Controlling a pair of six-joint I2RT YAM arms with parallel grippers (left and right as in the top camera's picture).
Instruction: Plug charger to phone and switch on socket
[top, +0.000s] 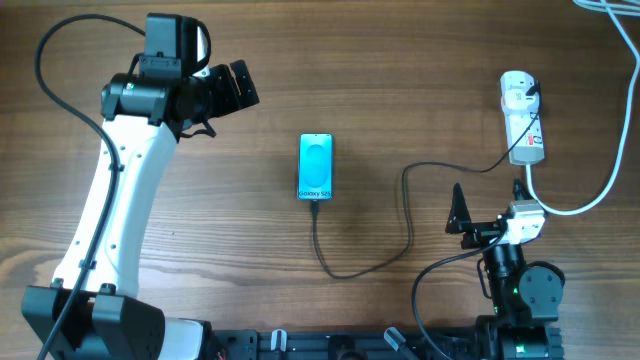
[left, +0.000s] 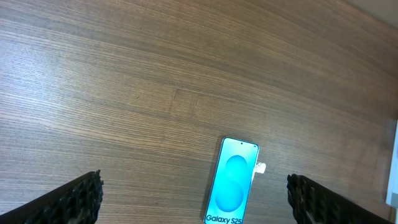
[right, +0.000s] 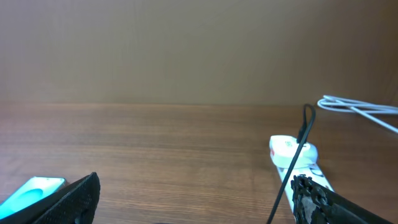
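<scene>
Phone (top: 315, 167) laid flat mid-table, screen lit. Charger (top: 315, 225) seen touching its lower edge, looped right to socket (top: 523, 118) at the table's right edge. Left gripper (left: 194, 180) spread wide, apart from phone. Right gripper (right: 194, 180) spread wide, near socket.

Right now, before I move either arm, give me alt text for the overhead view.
A lit phone lies face-up at centre, the black charger cable looping from its lower edge to the white socket at right. The left arm and right arm stand clear, jaws open.
</scene>
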